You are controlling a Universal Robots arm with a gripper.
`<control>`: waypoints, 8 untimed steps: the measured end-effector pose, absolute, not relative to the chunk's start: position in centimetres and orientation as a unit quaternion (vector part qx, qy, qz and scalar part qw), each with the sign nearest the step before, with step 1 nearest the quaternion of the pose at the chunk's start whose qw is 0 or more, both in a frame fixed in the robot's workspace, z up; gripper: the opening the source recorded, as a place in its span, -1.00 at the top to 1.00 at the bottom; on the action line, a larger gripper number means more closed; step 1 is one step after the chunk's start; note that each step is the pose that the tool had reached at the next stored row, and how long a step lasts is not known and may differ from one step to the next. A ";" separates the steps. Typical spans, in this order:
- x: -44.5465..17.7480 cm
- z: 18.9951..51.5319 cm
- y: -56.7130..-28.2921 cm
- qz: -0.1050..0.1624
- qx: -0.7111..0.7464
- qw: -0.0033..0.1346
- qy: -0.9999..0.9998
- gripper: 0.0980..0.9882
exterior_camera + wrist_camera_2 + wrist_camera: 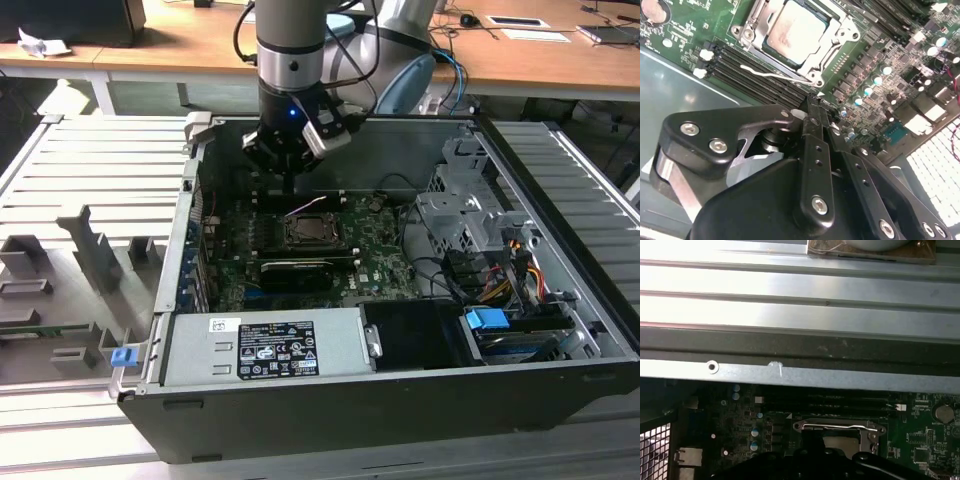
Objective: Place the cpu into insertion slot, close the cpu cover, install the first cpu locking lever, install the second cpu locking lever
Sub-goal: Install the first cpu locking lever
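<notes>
The cpu (794, 31) lies flat in the insertion slot (308, 233) on the green motherboard, its pale metal top showing. The silvery cpu cover (842, 36) lies down around it as a frame. A thin locking lever (771, 75) runs along the socket edge beside the memory slots; in the exterior view this lever (306, 207) stands lifted off the board. My gripper (812, 102) hangs above the socket's edge, close to the lever's hinged end, fingers together with nothing seen between them. The exterior view has the gripper (292, 183) just behind the socket. The socket (839, 431) lies under the case wall.
The open computer case (560, 180) surrounds the work. Black memory slots (747, 75) lie by the socket. A long black expansion card (296, 273) sits in front of it. A drive cage with cables (480, 250) is at the exterior view's right, a power supply (265, 345) in front.
</notes>
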State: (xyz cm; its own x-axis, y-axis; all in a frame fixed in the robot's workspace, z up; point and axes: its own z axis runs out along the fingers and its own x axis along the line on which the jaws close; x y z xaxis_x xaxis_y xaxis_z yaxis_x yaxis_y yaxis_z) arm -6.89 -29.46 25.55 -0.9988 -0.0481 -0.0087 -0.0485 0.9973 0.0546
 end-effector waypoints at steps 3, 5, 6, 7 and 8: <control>-6.7 25.4 -29.5 0.027 -0.023 0.004 0.999 0.98; -6.6 25.4 -29.5 0.027 -0.023 0.004 0.999 0.98; -6.6 25.3 -29.5 0.027 -0.022 0.004 0.999 0.98; -6.5 25.3 -29.5 0.027 -0.022 0.004 0.999 0.98; -6.5 25.3 -29.5 0.027 -0.022 0.004 0.999 0.98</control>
